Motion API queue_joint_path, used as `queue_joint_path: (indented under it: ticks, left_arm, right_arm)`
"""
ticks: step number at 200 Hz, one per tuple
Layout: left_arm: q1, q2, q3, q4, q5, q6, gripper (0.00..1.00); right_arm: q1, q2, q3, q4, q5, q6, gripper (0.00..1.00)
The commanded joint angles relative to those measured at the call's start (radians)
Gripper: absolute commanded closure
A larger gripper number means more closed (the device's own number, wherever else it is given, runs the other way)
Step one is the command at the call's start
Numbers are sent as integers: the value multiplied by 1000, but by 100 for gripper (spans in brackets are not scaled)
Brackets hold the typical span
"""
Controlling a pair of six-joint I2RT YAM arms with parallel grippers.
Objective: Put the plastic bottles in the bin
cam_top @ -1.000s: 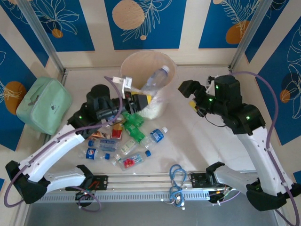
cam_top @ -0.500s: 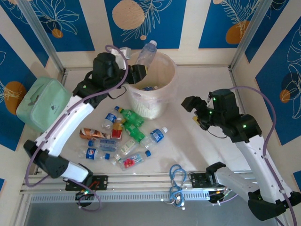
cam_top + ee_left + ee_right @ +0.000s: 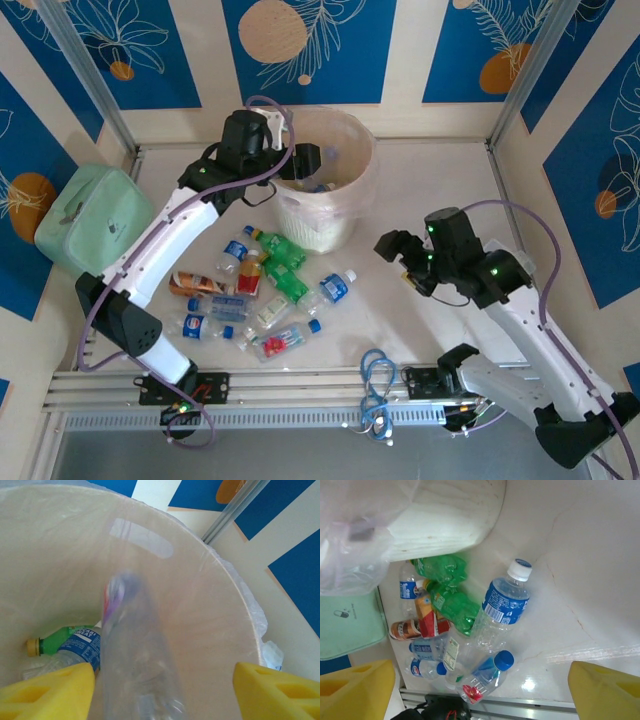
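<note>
Left end effector spread over bin, 12 o'clock on table. Blurred clear bottle between fingers, untouched, likely dropping in. Green bottle already inside. Roughly ten bottles in pile left, 7 o'clock of bin. Right end effector spread, empty, 3 o'clock of pile. Glossy white table; blue leaf-print walls.

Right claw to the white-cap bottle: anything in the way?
Nothing visible. Bare table lies between the open right claw and that bottle; the pile lies beyond it.
</note>
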Motion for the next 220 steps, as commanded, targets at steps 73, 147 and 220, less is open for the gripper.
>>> queue_joint_path:
  ticks: [73,147,220]
  left_arm:
    - [11,-245,-79,-13,-76,2,19]
    - [11,-628,-456,-46,-75,-62,15]
    - [11,-675,-570,7,-7,-123,17]
  right_arm:
    - [137,200,-90,220,54,131,22]
    - [142,391,-141,292,31,246,16]
    - [177,562,-124,357,10,330,11]
